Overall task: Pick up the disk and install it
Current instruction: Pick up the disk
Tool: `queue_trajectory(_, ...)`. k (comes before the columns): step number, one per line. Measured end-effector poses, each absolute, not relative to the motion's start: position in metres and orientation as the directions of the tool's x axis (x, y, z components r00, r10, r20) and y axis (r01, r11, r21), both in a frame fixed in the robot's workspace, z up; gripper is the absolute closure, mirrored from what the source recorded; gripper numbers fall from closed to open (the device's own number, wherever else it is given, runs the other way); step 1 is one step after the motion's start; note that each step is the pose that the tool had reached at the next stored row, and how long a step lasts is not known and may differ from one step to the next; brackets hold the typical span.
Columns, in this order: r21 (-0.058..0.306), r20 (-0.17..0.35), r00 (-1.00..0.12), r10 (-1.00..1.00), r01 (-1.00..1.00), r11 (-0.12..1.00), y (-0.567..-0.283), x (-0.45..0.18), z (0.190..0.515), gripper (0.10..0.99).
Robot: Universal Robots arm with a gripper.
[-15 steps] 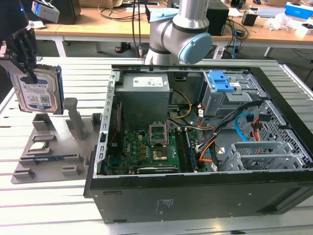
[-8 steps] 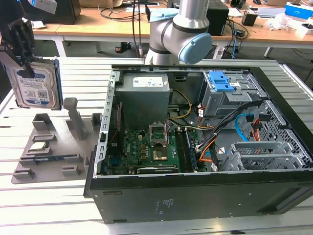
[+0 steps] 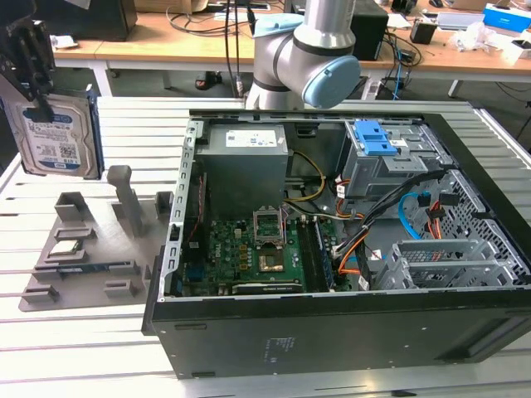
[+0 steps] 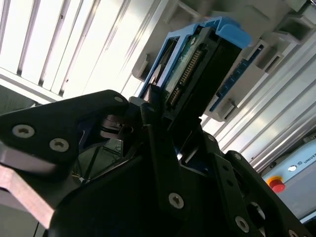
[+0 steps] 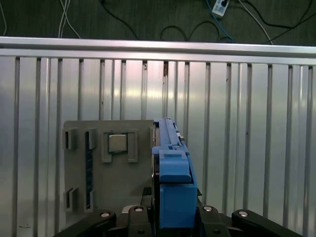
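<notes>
End effector (image 3: 37, 87) is clamped shut on the disk (image 3: 58, 137), gripping it by the top edge. Disk hangs upright, label facing out, up off the slatted tabletop (image 3: 83, 356) at the exterior view's left. In the second wrist view, black fingers (image 4: 158, 148) pinch the drive's two faces, with the blue carrier frame along its sides.

Under it is a grey fixture tray (image 3: 50, 290). An upright post (image 3: 124, 195) stands near the disk's lower edge, and a processor chip (image 3: 66, 247) and a memory stick (image 3: 83, 267) sit in slots.

Open computer case (image 3: 332, 340) is to the exterior view's right, well apart from the disk, with its side wall in between. Inside are a motherboard (image 3: 241, 249), a blue latch plate (image 3: 373, 137) and a metal drive cage (image 3: 448, 265), with cables (image 3: 406, 195) draped just beside the cage. Arm base (image 3: 303, 58) stands behind the case.
</notes>
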State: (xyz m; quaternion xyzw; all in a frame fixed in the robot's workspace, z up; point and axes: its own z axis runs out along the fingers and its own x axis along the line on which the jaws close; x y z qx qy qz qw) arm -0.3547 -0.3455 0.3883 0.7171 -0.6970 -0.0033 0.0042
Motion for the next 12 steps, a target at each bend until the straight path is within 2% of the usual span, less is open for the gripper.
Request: queue_trajectory(12,0.011,0.001,0.028,-1.000,-1.000,-0.028,-0.346,-0.355,0.416,0.722)
